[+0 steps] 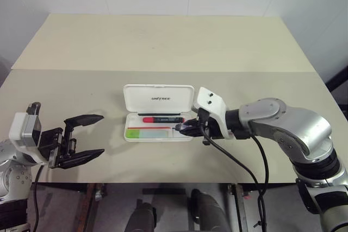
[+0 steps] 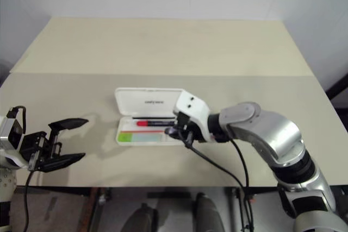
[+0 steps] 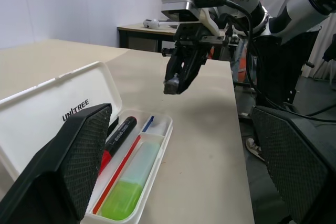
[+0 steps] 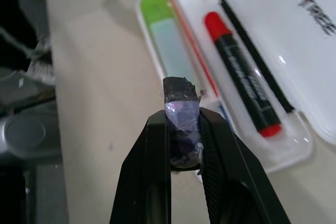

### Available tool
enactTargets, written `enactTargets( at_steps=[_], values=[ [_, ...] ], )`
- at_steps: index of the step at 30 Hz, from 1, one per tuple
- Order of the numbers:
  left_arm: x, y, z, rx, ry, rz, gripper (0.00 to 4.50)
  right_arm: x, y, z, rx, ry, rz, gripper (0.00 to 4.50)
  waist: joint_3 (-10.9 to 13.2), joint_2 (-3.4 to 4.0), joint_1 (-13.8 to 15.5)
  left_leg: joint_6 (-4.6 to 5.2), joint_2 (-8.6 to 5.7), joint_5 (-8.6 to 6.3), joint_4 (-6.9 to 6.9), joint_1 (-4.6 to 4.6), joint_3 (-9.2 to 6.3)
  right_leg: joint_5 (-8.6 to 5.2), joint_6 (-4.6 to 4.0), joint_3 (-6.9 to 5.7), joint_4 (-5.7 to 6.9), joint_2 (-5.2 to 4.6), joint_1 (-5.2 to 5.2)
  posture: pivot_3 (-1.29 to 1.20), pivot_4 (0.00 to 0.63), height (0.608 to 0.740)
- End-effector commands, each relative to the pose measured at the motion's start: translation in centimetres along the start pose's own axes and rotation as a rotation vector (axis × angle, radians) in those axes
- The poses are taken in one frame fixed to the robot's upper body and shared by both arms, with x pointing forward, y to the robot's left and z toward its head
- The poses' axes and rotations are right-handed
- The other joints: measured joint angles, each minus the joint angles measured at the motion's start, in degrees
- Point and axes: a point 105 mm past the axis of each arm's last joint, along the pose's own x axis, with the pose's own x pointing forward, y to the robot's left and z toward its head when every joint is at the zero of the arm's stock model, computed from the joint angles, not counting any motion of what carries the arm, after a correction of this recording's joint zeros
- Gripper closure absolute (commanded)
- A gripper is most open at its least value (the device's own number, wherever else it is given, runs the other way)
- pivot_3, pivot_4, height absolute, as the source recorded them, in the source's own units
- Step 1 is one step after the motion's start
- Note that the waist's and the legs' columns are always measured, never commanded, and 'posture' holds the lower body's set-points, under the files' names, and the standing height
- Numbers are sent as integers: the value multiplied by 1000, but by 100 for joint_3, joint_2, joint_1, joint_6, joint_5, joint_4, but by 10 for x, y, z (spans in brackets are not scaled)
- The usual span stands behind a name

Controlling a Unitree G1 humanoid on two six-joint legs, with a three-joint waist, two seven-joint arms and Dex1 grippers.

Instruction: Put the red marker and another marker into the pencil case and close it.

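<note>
In the open pencil case point(image 1: 158, 113) at mid-table, the red marker point(image 1: 161, 119) and the green and pale-blue block point(image 1: 147, 132) lie side by side in the tray, and closing remains. The right gripper point(image 1: 182, 129) hovers at the case's right end, fingers closed on a small dark object wrapped in bluish tape. The left gripper point(image 1: 82, 140) gapes wide, well clear. A later move must tip the raised lid forward; the table point(image 1: 163, 42) behind it is bare

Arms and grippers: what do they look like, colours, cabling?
Right arm: silver-grey shells with black joint bands, white wrist housing, loose black cable underneath. Right gripper: black fingers, bluish tape on the dark object they hold. Left gripper: long black fingers with textured inner pads, white wrist block.
</note>
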Motion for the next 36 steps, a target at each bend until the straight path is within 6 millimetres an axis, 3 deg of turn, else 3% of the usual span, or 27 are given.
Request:
enactTargets(
  at_steps=[1, 14, 31, 36],
  values=[
    [6, -4, 2, 44, 8, -30, 0, 10, 0, 3, -81, 1, 27, 4096, 0, 0, -2, 0, 0, 0, 1, 0, 0, 0, 0, 0, 1, 0, 0, 0, 150, 740],
    [16, 6, -15, 35, -20, -50, 0, 32, -11, -1, -142, 26, 28, 4096, 0, 0, 0, -1, -1, 0, 6, -2, 1, 1, 1, -2, 6, -2, -3, 0, 150, 740],
    [24, 15, -23, 30, -12, -105, 0, 33, -19, -7, -157, 54, 6, 4096, 0, 0, -2, -2, -1, 1, 8, -2, 1, 1, 1, -3, 10, -1, -4, 0, 150, 740],
    [25, 15, -21, 36, -12, -107, 0, 32, -19, -13, -161, 84, 13, 2417, 0, 0, -1, -2, -1, 1, 11, -2, 1, 1, 1, -3, 12, -2, -4, 0, 150, 740]
  ],
)
